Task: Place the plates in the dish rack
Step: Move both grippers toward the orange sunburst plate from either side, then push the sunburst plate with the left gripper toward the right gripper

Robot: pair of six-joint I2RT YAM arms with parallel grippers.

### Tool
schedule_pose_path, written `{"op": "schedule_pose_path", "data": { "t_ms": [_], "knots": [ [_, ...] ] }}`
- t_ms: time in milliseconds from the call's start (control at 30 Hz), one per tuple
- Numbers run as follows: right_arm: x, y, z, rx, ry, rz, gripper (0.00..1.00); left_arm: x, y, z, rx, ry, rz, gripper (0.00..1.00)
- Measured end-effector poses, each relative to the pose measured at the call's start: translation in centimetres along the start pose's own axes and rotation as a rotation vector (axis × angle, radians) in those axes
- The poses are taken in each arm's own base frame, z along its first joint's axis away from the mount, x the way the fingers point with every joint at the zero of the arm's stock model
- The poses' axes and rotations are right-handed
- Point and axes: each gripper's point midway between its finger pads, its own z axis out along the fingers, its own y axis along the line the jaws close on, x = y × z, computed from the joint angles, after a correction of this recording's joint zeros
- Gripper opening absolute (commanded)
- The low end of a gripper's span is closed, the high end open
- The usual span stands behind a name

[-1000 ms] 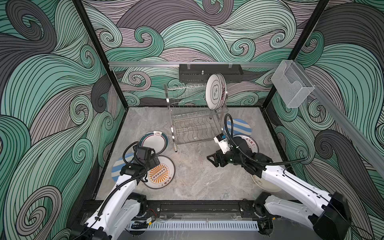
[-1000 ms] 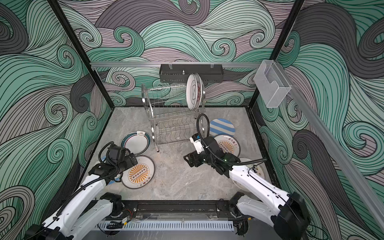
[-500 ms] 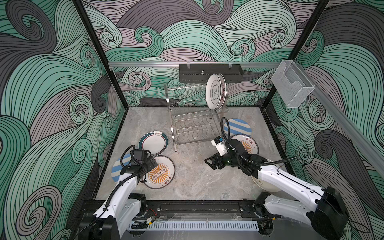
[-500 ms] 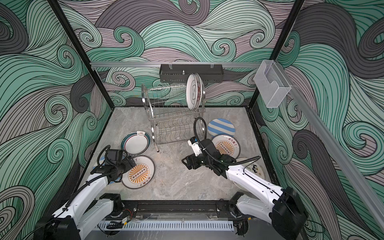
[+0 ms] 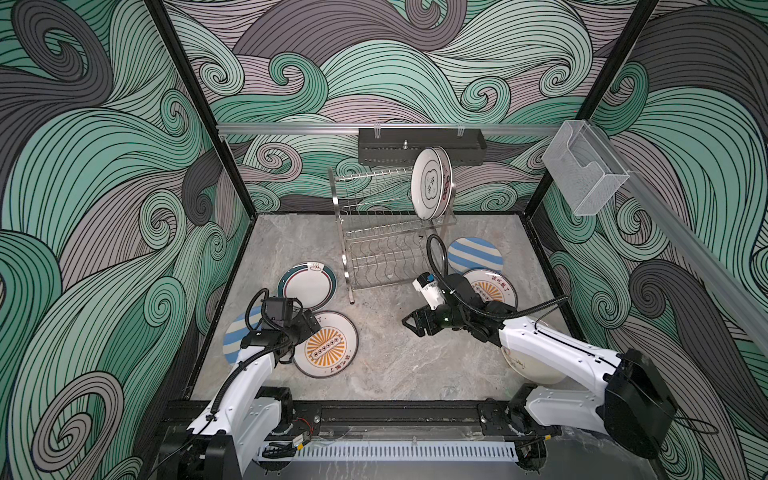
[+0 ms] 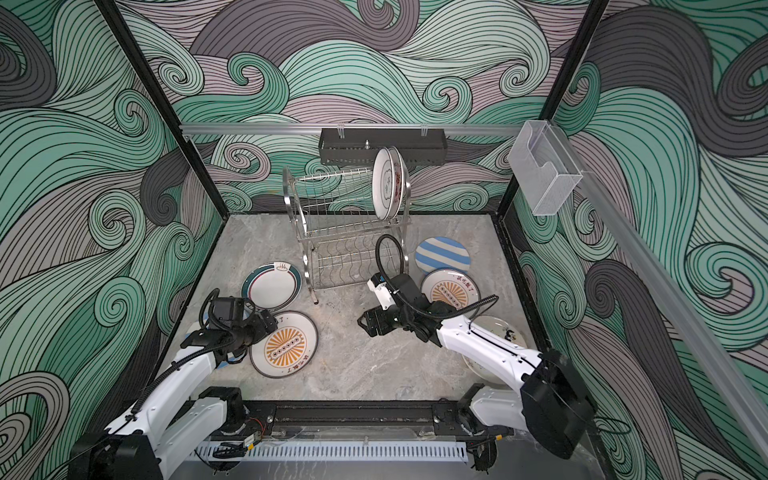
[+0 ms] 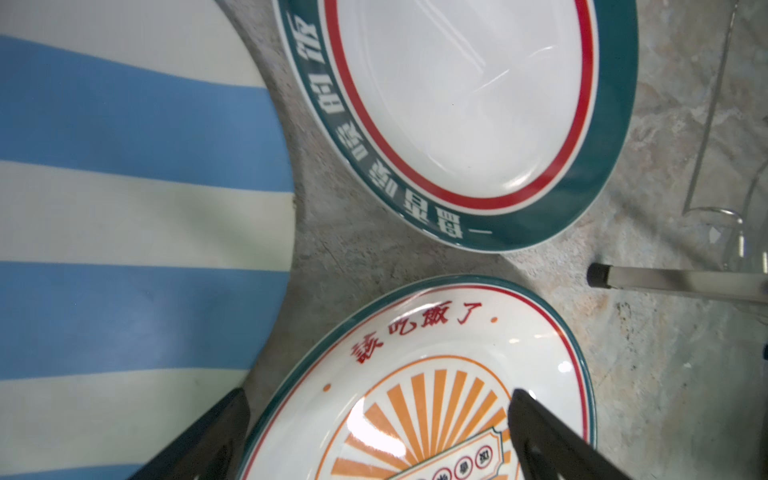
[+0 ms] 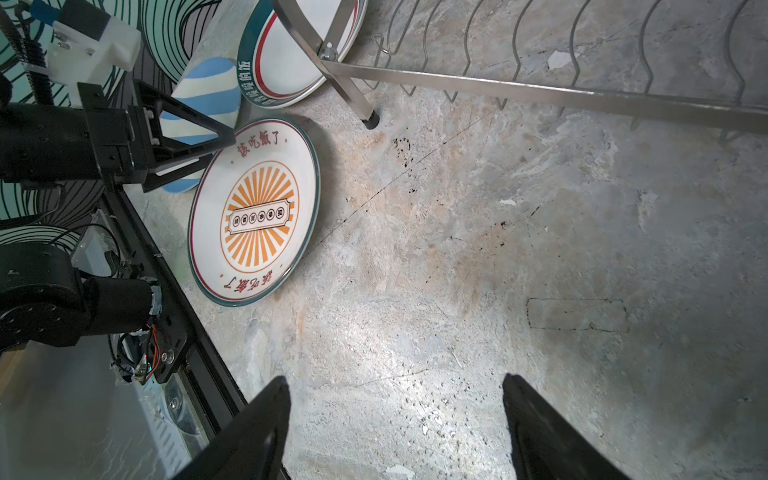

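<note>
My left gripper (image 7: 378, 411) stands wide open astride the 10 o'clock rim of the sunburst plate (image 5: 326, 344), which lies flat at 7 o'clock on the surface (image 5: 386, 365). The edge looks like its only pinchable part. Nothing held. My right gripper (image 8: 395, 382), open and empty, hovers mid-surface. The dish rack (image 5: 386, 232) stands at 12 o'clock.

In a top view, the dish rack (image 6: 345, 232) at upper centre is holding two plates (image 6: 384, 185) upright at its right end, while the left gripper (image 6: 270, 326) is hovering at the rim of the sunburst plate (image 6: 286, 351) at lower left and the right gripper (image 6: 365, 327) is hanging over the bare table (image 6: 357, 370) near centre.
</note>
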Motion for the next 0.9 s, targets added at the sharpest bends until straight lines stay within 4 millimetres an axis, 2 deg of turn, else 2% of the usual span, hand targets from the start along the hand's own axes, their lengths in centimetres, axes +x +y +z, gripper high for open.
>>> {"op": "schedule_pose_path", "data": {
  "t_ms": [233,700,900],
  "knots": [
    [0.9,-0.1,2.2,-0.03,0.053,0.022,0.82,1.2,-1.8,0.2,0.099,0.081,0.002,0.99],
    [2.8,0.7,3.9,-0.132,0.091,0.106,0.84,3.8,-4.0,-0.4,0.216,0.161,0.051,0.99],
    [4.8,0.2,5.8,-0.145,0.175,0.143,0.84,5.0,-4.1,-0.1,0.22,0.191,0.07,0.99]
  ]
}}
